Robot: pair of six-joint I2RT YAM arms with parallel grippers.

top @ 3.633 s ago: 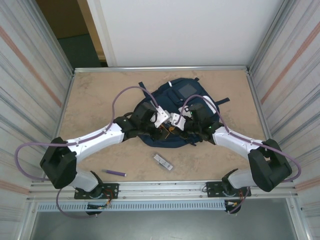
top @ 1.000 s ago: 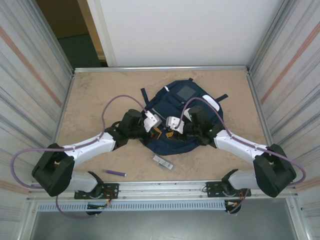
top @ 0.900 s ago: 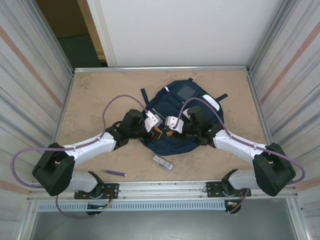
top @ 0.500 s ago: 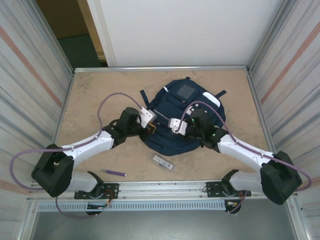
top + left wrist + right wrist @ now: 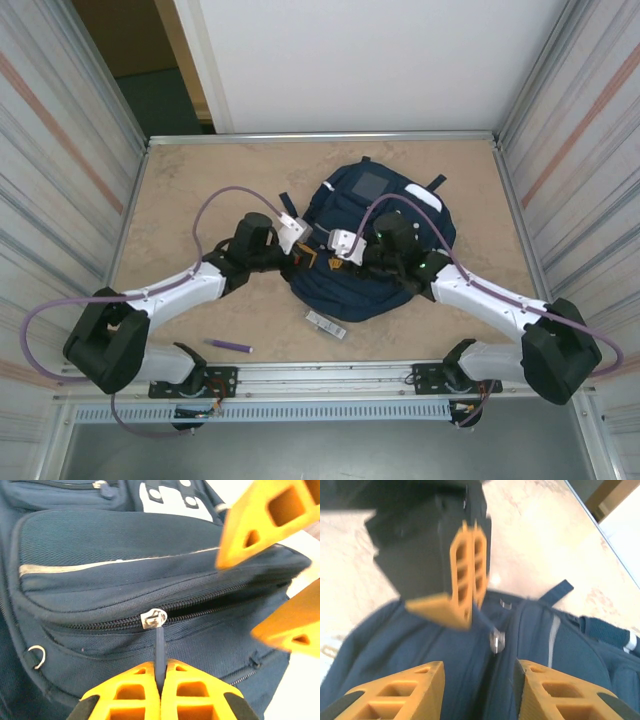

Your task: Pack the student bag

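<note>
1. a purple pen and a small grey striped item lie apart on the table, close to its near edge.
2. the left gripper is pressed together, pinching the dark zipper pull on the left side of the student bag.
3. just right of it, the right gripper hangs over the same zipper, fingers spread with nothing between them.
4. the bag lies flat mid-table, its grey patch toward the far edge.

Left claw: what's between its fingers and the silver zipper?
A thin dark pull cord, pinched by the left claw, seen in the left wrist view.
</note>
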